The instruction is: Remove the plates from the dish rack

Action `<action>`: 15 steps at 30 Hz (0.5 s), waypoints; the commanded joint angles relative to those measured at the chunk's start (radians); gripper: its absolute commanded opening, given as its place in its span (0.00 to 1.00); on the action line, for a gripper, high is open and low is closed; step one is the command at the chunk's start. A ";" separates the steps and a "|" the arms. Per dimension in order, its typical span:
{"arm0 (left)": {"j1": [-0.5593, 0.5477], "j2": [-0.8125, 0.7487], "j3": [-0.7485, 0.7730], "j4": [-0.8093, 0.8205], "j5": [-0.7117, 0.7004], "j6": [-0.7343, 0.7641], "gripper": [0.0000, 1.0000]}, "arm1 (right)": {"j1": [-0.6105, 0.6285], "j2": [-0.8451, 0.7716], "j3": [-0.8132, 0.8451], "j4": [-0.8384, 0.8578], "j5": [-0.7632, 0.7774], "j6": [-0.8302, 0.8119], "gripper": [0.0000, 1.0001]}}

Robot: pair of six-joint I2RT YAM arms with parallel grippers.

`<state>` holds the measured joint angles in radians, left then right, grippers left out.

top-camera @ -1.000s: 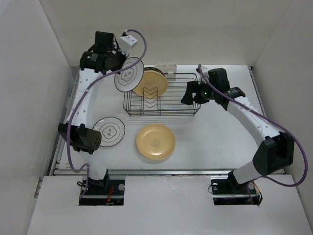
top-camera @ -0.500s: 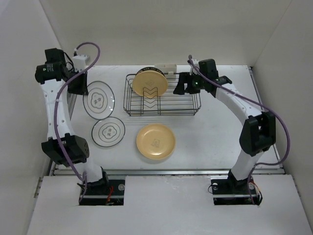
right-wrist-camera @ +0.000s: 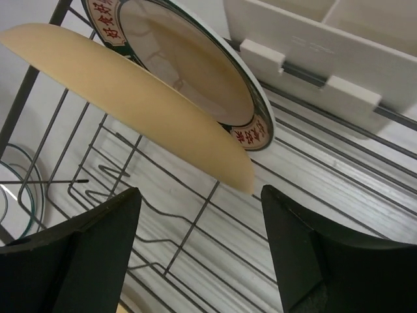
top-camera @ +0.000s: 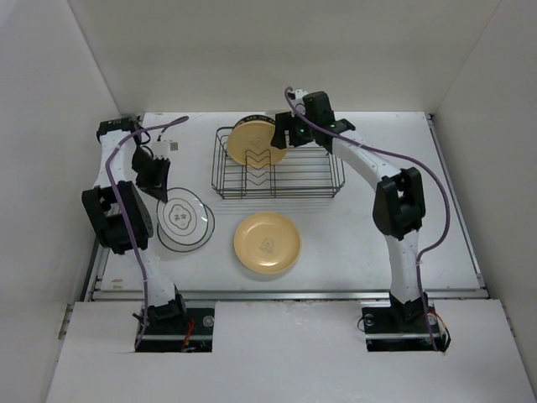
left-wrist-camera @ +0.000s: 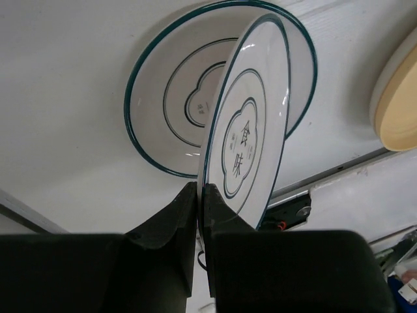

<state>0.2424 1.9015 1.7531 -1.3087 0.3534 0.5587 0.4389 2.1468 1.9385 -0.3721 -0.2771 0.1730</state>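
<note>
We see a white table (top-camera: 377, 218) carrying three things directly: the dark wire dish rack (top-camera: 277, 196) toward the far side, a yellow-orange plate (top-camera: 267, 243) lying flat in front of it, and a white line-drawing plate (top-camera: 191, 242) flat beside that, apart

Yellow plate (right-wrist-camera: 130, 98), lettered plate (right-wrist-camera: 189, 65) in rack (right-wrist-camera: 198, 215)

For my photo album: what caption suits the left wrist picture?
Left fingers pinch the rim of a line-drawn plate, held tilted above a matching plate flat on the table.
</note>
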 commanded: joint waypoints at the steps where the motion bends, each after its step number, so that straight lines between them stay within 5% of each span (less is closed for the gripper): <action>1: 0.000 0.030 0.002 -0.031 -0.005 -0.020 0.00 | 0.017 0.065 0.141 0.078 0.042 -0.020 0.78; 5: 0.000 0.062 -0.029 0.020 -0.069 -0.031 0.00 | 0.037 0.105 0.186 0.094 0.052 -0.020 0.68; 9: 0.000 0.108 -0.060 0.052 -0.119 -0.040 0.13 | 0.046 0.130 0.198 0.127 0.062 -0.010 0.40; 10: 0.009 0.120 -0.069 0.052 -0.129 -0.040 0.19 | 0.046 0.140 0.198 0.127 0.062 -0.010 0.25; 15: 0.009 0.110 -0.122 0.104 -0.117 -0.051 0.29 | 0.046 0.082 0.154 0.114 0.085 -0.029 0.00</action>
<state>0.2443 2.0319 1.6569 -1.2076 0.2489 0.5175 0.4652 2.2978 2.0819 -0.3122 -0.1398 0.0891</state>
